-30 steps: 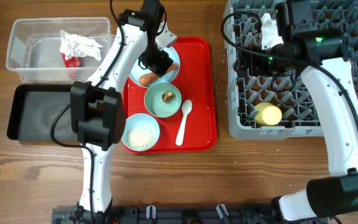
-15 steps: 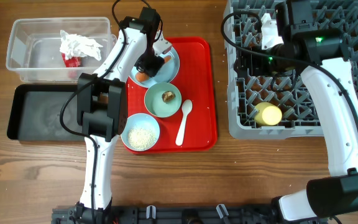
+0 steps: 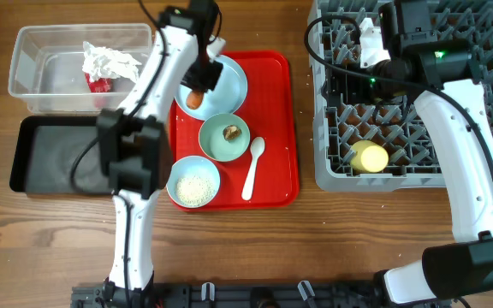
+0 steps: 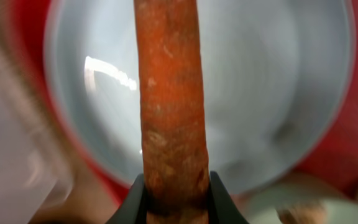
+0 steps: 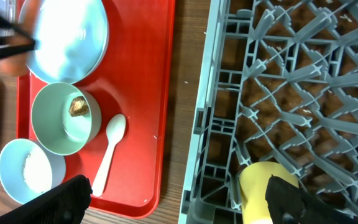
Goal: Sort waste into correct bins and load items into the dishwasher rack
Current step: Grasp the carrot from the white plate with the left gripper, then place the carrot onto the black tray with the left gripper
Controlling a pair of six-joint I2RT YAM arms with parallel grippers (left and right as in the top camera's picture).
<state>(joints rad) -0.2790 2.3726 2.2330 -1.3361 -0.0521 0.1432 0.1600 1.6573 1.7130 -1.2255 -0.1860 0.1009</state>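
The carrot (image 4: 169,106) runs off the top of my left wrist view, and the plate (image 4: 272,93) behind is blurred. Overhead, my left gripper (image 3: 198,84) hides most of the carrot.

Left hand (image 4: 178,191) clamped shut (pointing straight down), right hand (image 5: 179,191) apparently spread wide.

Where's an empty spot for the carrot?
The black tray, left of the red tray, is all bare. The clear container has room left of the tissue. The red tray is crowded with plate, green bowl, blue bowl, spoon; only its right edge strip is free.
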